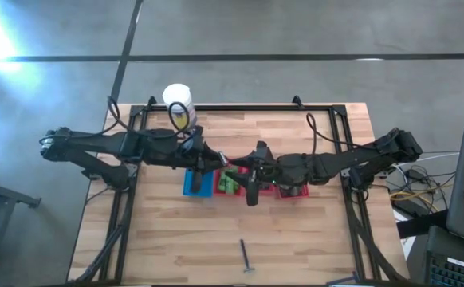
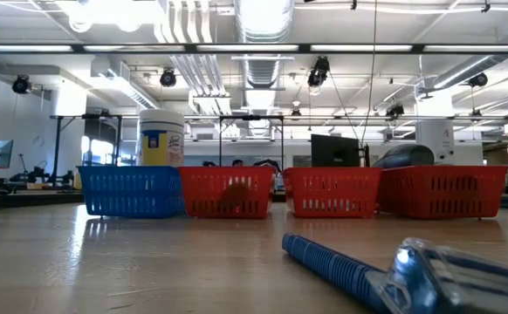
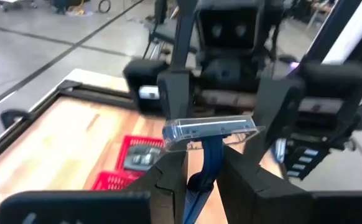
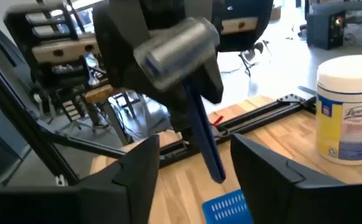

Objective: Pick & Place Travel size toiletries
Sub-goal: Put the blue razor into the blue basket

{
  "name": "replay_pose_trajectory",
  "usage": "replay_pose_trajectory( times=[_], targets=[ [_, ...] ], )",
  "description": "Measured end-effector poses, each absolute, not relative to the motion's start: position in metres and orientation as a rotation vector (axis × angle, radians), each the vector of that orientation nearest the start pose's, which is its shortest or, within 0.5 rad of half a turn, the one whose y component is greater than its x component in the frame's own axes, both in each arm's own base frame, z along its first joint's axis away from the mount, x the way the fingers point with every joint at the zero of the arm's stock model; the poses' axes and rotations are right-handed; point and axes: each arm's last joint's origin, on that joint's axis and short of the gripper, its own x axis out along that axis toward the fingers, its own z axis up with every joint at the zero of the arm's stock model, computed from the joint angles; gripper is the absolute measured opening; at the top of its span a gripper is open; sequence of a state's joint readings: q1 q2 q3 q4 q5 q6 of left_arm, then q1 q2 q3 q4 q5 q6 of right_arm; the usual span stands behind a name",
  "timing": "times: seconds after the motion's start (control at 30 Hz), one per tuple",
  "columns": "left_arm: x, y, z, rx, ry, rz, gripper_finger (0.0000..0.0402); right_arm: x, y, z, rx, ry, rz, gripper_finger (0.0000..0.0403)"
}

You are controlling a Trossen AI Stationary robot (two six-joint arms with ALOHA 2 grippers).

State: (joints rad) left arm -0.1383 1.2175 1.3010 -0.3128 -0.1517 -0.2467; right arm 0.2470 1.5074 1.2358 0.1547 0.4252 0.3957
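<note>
A razor with a blue handle and a clear-capped head point(image 3: 211, 132) is in my left gripper point(image 3: 203, 158), in the air over the row of baskets point(image 1: 232, 185). My right gripper point(image 4: 194, 142) faces it, open. Its fingers stand on either side of the handle's free end point(image 4: 213, 167), and no touch shows. In the high view both grippers meet at mid-table, left gripper point(image 1: 218, 162), right gripper point(image 1: 253, 166). A second razor point(image 1: 246, 257) lies flat on the wood near the near edge, close up in the low view point(image 2: 341, 266). Green items point(image 1: 229, 186) lie in a red basket. My left gripper pinches the razor's blue handle point(image 3: 203, 167) between its two fingers, just behind the head. The head sticks out past the fingertips, and the rest of the handle runs back between the fingers. The razor is lifted clear of the table and baskets.
A blue basket point(image 2: 132, 192) and three red baskets point(image 2: 332, 192) stand in a row across mid-table. A white jar with a yellow label point(image 1: 178, 104) stands behind them near the far edge. Bare wood lies between the baskets and the near edge.
</note>
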Motion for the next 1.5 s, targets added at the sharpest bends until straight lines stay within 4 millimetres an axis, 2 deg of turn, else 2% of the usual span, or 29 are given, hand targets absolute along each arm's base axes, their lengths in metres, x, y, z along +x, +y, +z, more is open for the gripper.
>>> replay_pose_trajectory(
  times=[0.33, 0.6, 0.8, 0.97, 1.1, 1.2, 1.33, 1.5],
  targets=[
    [0.257, -0.03, 0.403, -0.192, 0.291, 0.105, 0.0071, 0.34, 0.075, 0.346, 0.347, 0.101, -0.199, 0.0238],
    [0.247, -0.025, 0.382, -0.183, 0.483, 0.278, 0.0071, 0.326, 0.076, 0.334, 0.433, 0.279, -0.25, 0.0257],
    [0.241, -0.024, 0.34, -0.207, 0.668, 0.366, 0.0071, 0.314, 0.078, 0.327, 0.443, 0.372, -0.34, 0.0258],
    [0.235, -0.021, 0.287, -0.239, 0.822, 0.432, 0.0071, 0.314, 0.077, 0.326, 0.443, 0.379, -0.353, 0.0244],
    [0.228, -0.021, 0.248, -0.318, 0.893, 0.46, 0.007, 0.314, 0.077, 0.325, 0.44, 0.385, -0.356, 0.0234],
    [0.226, -0.022, 0.232, -0.356, 0.901, 0.448, 0.007, 0.313, 0.077, 0.323, 0.435, 0.401, -0.361, 0.0231],
    [0.229, -0.024, 0.23, -0.369, 0.851, 0.41, 0.007, 0.311, 0.076, 0.319, 0.434, 0.434, -0.376, 0.0237],
    [0.237, -0.032, 0.251, -0.311, 0.764, 0.272, 0.0071, 0.309, 0.076, 0.316, 0.444, 0.469, -0.396, 0.0254]
  ],
)
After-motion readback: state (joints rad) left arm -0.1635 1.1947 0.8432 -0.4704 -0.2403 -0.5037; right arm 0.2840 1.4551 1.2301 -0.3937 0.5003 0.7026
